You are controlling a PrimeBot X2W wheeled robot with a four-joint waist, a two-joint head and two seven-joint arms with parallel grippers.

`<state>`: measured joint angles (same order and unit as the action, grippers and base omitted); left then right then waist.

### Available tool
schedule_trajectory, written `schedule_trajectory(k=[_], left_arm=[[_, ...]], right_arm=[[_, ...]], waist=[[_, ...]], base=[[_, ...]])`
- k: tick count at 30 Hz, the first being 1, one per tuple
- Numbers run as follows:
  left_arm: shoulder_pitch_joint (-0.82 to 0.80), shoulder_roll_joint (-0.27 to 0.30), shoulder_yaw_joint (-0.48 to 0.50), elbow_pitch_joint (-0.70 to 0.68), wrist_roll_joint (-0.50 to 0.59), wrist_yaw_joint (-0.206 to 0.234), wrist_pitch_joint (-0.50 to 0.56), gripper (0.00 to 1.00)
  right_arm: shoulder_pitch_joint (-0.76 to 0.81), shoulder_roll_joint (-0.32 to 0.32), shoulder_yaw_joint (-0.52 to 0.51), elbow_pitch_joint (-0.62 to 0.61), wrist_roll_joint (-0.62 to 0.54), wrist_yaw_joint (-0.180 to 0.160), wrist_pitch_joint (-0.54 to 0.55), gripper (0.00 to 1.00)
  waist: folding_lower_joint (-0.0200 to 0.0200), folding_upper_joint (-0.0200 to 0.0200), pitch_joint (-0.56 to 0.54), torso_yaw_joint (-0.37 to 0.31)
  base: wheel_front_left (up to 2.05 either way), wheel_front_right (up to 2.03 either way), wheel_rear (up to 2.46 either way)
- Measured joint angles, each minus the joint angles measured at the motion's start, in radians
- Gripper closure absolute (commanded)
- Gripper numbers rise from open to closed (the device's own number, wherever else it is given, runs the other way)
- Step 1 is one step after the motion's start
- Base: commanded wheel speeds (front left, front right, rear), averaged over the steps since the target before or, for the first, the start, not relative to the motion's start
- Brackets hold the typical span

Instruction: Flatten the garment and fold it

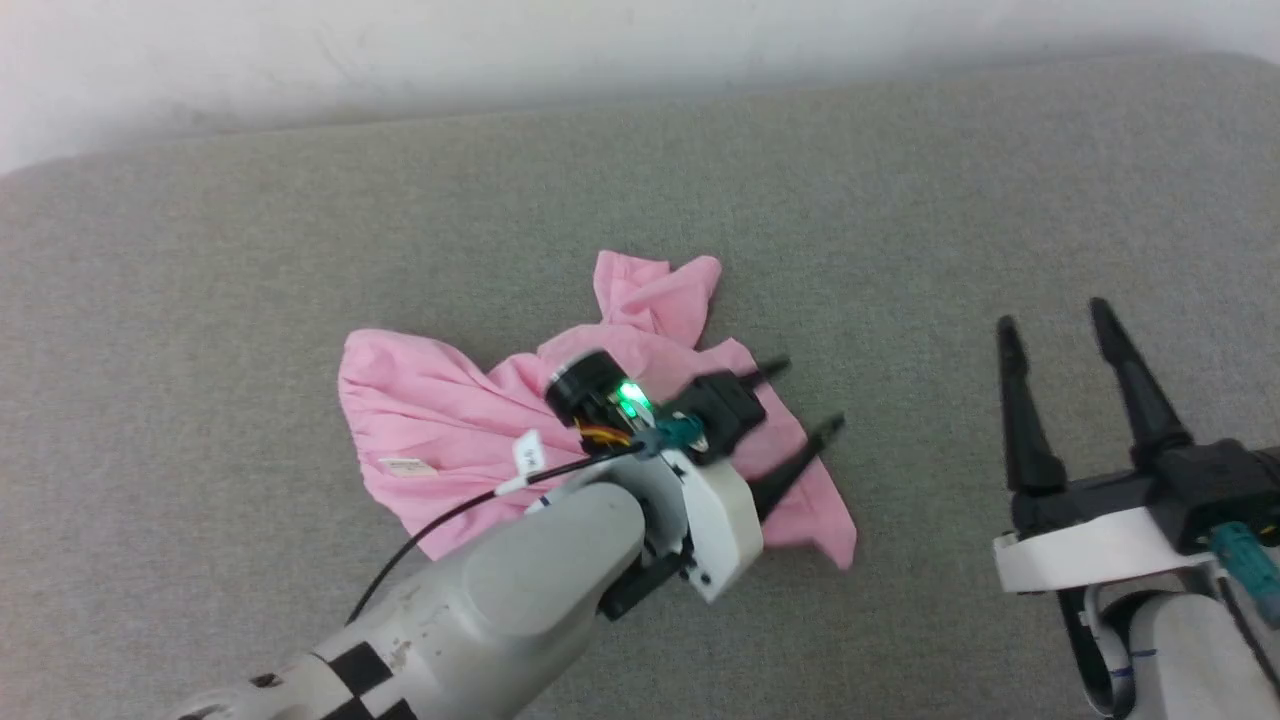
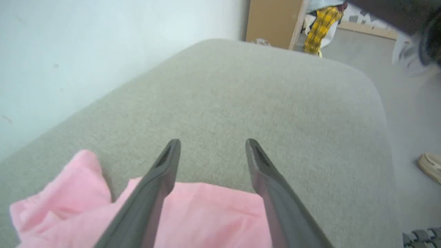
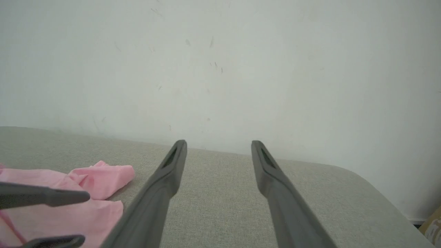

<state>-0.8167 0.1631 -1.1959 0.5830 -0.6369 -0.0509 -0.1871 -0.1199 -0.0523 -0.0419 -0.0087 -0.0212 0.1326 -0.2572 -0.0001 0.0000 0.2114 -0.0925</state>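
- The left arm's pale forearm (image 1: pixel 540 570) comes in from the lower left of the head view, with a black cable (image 1: pixel 440 520) running along it.
- The left gripper (image 1: pixel 808 395) sits over the right part of the garment (image 1: pixel 440 420). Its 2 dark fingers are spread apart with nothing between them. Whether they touch the cloth I cannot tell.
- In the left wrist view those fingers cross the pink edge, and the tips stand over bare grey fabric.
- The right gripper (image 1: pixel 1052 315) is at the lower right, well apart from the garment. Its 2 fingers are spread wide and empty above the cushion (image 1: pixel 200 300).
- The garment lies crumpled, not flat, near the middle of the grey cushion. 1 broad lobe spreads to the left and a bunched flap points toward the wall (image 1: pixel 400 50).
- A small white label (image 1: pixel 403 466) shows near its left near edge.
- Past the cushion's rounded end, the left wrist view shows floor, a pale shoe (image 2: pixel 430 167), a cardboard panel (image 2: pixel 272 20) and yellow checked cloth (image 2: pixel 320 27).
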Motion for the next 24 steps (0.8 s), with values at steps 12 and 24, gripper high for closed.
schedule_trajectory(k=[12, 24], left_arm=[[0.272, 0.254, 0.469, -0.472, 0.168, 0.402, -0.070, 0.00], [0.731, 0.255, 0.943, -0.657, 0.247, 0.472, -0.070, 0.00]], right_arm=[[-0.121, -0.285, 0.362, 0.202, 0.090, 0.000, 0.010, 0.00], [-0.370, -0.602, 0.961, 0.237, 0.583, 0.000, 0.465, 0.00]], waist=[[0.0000, 0.0000, -0.098, 0.073], [0.0001, 0.0000, -0.113, 0.145]], base=[[0.00, 0.00, 0.00], [0.00, 0.00, 0.00]])
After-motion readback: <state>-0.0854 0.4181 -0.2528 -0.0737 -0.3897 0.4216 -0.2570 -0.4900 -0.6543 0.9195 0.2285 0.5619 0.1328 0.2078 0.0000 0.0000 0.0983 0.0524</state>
